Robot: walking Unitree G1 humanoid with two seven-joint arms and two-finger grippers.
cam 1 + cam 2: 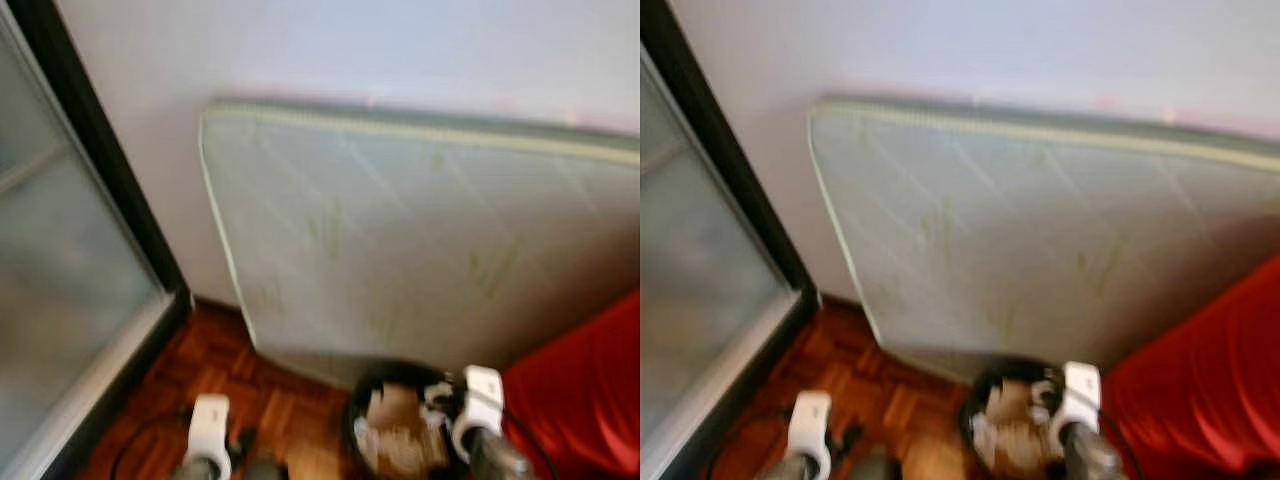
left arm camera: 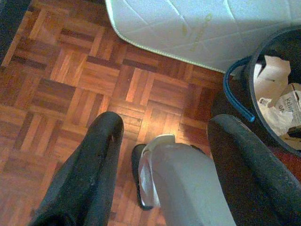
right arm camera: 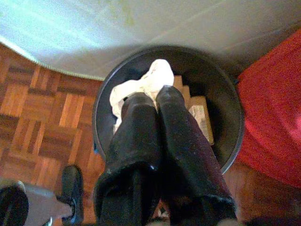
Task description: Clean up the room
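A round black bin [image 3: 225, 117] stands on the parquet floor below a mattress, holding crumpled paper and cardboard [image 3: 200, 115]. My right gripper [image 3: 155, 96] hangs over the bin's mouth, shut on a wad of white paper [image 3: 141, 82] that sticks out past its fingertips. In the left eye view the bin [image 1: 365, 395] sits at the bottom, with my right arm [image 1: 480, 410] above it. My left gripper [image 2: 162, 127] is open over bare floor beside the bin [image 2: 263, 127], with nothing between its fingers.
A pale quilted mattress [image 1: 420, 230] leans on the wall behind the bin. Red fabric [image 1: 590, 390] lies to the right. A dark-framed glass door [image 1: 70, 260] stands at the left. My own grey leg and black foot [image 2: 183, 183] show below the left gripper.
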